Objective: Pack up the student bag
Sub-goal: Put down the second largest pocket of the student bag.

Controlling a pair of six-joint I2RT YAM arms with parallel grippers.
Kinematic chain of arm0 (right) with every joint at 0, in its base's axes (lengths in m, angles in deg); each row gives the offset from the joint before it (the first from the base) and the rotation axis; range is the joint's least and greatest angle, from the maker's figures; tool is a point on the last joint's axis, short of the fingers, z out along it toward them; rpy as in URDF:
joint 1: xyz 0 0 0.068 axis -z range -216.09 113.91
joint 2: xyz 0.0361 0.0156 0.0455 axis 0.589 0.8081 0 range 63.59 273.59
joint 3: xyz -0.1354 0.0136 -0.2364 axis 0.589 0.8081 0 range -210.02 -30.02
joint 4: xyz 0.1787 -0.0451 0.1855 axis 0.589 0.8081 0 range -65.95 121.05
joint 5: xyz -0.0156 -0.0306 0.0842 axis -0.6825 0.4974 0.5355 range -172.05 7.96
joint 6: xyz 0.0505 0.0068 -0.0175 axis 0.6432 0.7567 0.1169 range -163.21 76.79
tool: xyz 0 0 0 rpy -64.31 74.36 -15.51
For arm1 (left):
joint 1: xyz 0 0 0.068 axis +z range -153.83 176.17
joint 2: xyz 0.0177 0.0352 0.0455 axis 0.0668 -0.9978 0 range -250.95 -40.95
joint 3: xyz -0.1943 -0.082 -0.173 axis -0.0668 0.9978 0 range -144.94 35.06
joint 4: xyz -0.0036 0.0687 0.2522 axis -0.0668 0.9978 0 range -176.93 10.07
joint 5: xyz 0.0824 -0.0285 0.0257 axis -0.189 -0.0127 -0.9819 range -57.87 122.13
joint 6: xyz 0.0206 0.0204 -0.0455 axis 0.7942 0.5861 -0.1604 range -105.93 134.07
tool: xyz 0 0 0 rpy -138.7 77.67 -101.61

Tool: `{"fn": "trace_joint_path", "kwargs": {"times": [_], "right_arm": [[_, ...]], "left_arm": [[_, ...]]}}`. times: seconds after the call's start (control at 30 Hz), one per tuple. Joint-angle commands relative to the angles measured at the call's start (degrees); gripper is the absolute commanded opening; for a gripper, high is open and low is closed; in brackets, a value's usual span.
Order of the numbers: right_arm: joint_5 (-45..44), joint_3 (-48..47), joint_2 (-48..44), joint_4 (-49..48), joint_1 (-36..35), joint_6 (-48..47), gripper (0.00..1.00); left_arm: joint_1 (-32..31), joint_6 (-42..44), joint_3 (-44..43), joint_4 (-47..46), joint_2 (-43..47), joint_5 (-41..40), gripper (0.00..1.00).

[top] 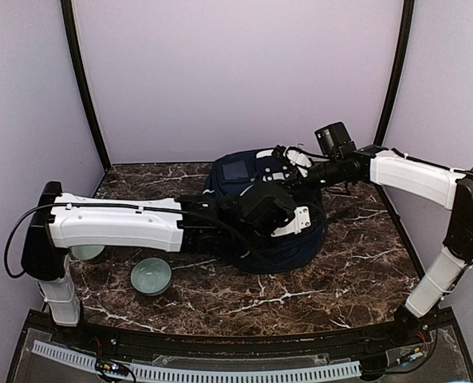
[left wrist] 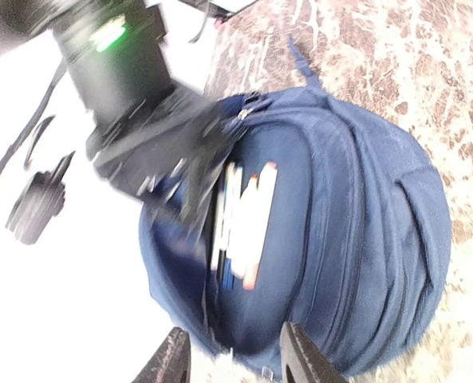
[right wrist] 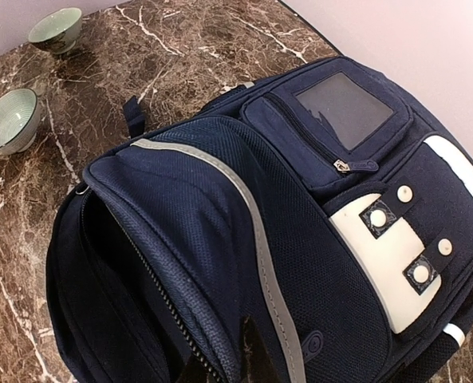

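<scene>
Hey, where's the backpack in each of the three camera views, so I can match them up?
Top external: the backpack sits at centre, towards the far side of the tabletop.
Left wrist: it fills the centre and right, somewhat blurred.
Right wrist: it fills most of the picture, with its open zip at lower left.
Shared landmark: the brown marble tabletop under it shows in all three.

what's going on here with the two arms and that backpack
Two robot arms are working on the navy student bag lying on the marble table. The right gripper seems to pinch the rim of its unzipped compartment, while the left gripper hovers open over it. Blurred pen-like items show inside the bag. Two green bowls sit on the table's left side.
</scene>
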Motion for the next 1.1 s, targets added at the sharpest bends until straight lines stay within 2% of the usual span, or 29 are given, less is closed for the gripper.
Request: {"fn": "trace_joint_path", "kwargs": {"times": [0.0, 0.1, 0.17, 0.27, 0.37, 0.47, 0.57, 0.6, 0.67, 0.8, 0.93, 1.07], "right_arm": [[2.5, -0.6, -3.3, 1.7, 0.6, -3.0, 0.00], [3.0, 0.0, -3.8, 7.5, 0.6, -9.6, 0.00], [3.1, 1.5, -5.1, 11.5, 0.6, -14.7, 0.00], [-0.6, 5.2, -8.5, 14.6, 0.6, -20.7, 0.00], [-8.0, 9.3, -11.7, 14.8, 0.6, -25.0, 0.00], [-16.0, 13.6, -13.1, 12.6, 1.1, -26.7, 0.00], [-19.5, 17.4, -13.1, 9.6, 2.2, -28.6, 0.00], [-20.2, 18.4, -12.8, 9.4, 2.2, -29.1, 0.03], [-20.6, 19.4, -12.3, 11.0, 2.2, -30.1, 0.18], [-16.2, 17.1, -13.8, 21.8, 2.2, -30.5, 0.40], [-9.9, 13.5, -15.3, 29.4, 2.2, -29.2, 0.47], [-1.3, 6.2, -14.3, 34.9, 2.2, -28.2, 0.50]], "left_arm": [[0.9, -10.9, 8.1, 4.4, 10.7, 1.5, 0.41], [1.4, -15.7, 14.8, 0.6, 17.0, 3.0, 0.53], [2.9, -19.9, 18.1, -0.8, 19.9, 4.2, 0.58], [6.9, -29.1, 19.9, 0.7, 22.0, 9.3, 0.59], [11.0, -36.6, 22.5, -0.2, 23.0, 16.5, 0.59], [12.6, -40.9, 24.2, -2.9, 21.9, 21.3, 0.59], [13.9, -44.6, 25.2, -5.8, 19.9, 25.8, 0.58], [14.3, -45.8, 25.3, -6.7, 19.2, 27.5, 0.57], [15.3, -48.6, 25.4, -8.0, 17.6, 30.7, 0.56], [16.2, -52.2, 25.4, -9.5, 15.3, 34.9, 0.54], [16.6, -51.3, 27.2, -11.4, 14.7, 37.5, 0.51], [16.8, -46.0, 32.1, -17.8, 16.0, 43.3, 0.48]]}}
